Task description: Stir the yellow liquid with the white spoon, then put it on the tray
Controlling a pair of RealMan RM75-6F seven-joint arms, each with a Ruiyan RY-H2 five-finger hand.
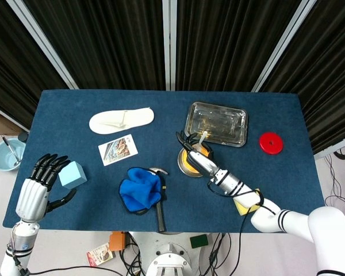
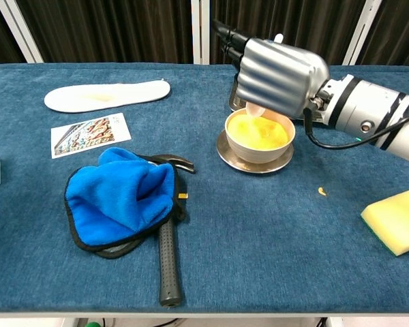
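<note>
A white bowl (image 2: pixel 259 144) of yellow liquid (image 2: pixel 259 132) stands on a metal saucer (image 2: pixel 253 161) at mid-table; in the head view the bowl (image 1: pixel 187 161) is partly covered by my hand. My right hand (image 2: pixel 279 76) (image 1: pixel 197 156) holds the white spoon (image 2: pixel 256 111) above the bowl, its scoop just over the liquid and its handle tip (image 1: pixel 203 135) poking up past the fingers. The metal tray (image 1: pixel 216 123) lies behind the bowl. At the table's left edge my left hand (image 1: pixel 39 187) is open beside a light blue block (image 1: pixel 73 175).
A blue cloth (image 2: pixel 119 197) lies over a hammer (image 2: pixel 168 252) at front centre. A white insole (image 2: pixel 108 95) and a picture card (image 2: pixel 89 133) lie to the left. A yellow sponge (image 2: pixel 397 219) sits at the right, a red disc (image 1: pixel 271 142) beyond the tray.
</note>
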